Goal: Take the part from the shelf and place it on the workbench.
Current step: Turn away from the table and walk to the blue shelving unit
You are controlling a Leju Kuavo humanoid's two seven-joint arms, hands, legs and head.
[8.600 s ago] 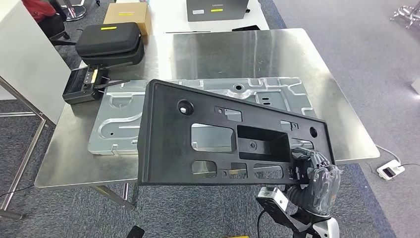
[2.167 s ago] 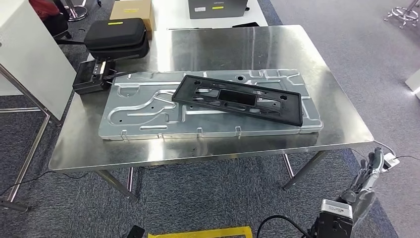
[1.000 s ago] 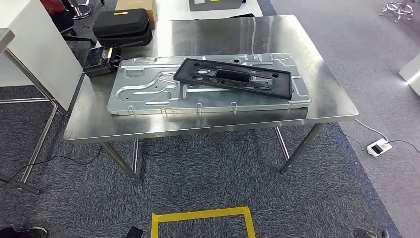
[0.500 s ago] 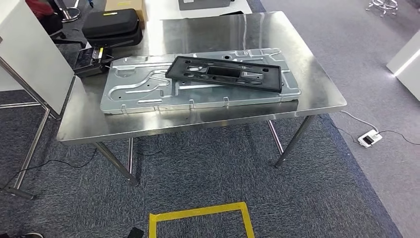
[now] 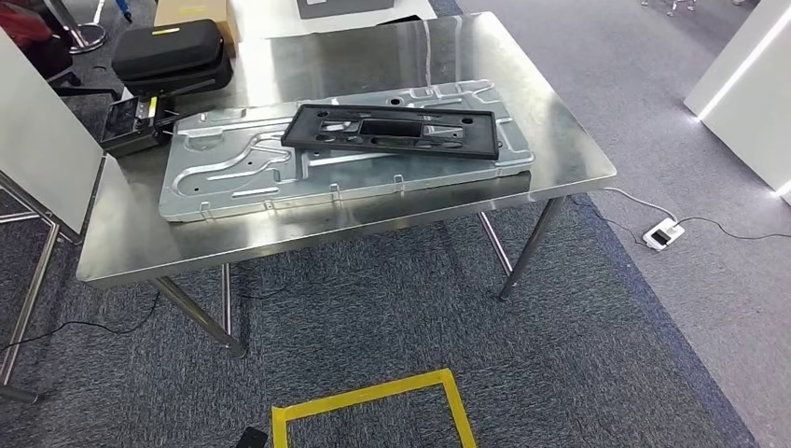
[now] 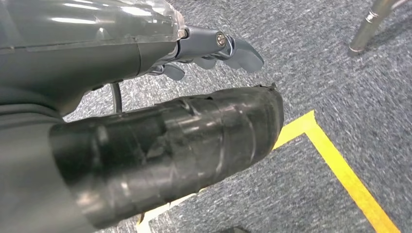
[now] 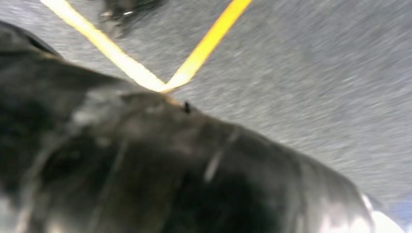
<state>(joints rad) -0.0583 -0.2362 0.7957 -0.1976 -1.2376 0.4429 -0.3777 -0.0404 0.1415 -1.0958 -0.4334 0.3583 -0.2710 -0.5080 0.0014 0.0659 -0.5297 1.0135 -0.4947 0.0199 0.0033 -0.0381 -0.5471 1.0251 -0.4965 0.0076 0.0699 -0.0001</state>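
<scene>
The black plastic part [image 5: 392, 133], a long flat frame with cut-outs, lies on the embossed metal plate [image 5: 233, 173] on the steel workbench [image 5: 560, 159]. Nothing touches it. My left hand [image 6: 214, 48] hangs over the carpet beside yellow floor tape [image 6: 340, 160]; its fingers are apart and it holds nothing. My right hand [image 7: 145, 170] is a dark blurred mass close to the camera, over carpet and yellow tape [image 7: 214, 43]; how its fingers lie is hidden.
A black zip case [image 5: 173, 51], a small black device [image 5: 135, 126] and a cardboard box [image 5: 191, 11] sit at the bench's far left. A white panel [image 5: 33, 140] stands left, a power strip [image 5: 660, 234] lies right, and a yellow tape square [image 5: 373, 397] marks the floor.
The part, held up by my right hand at first, now lies on the plate. The camera has backed away and turned, so the bench sits farther off and to the left.
</scene>
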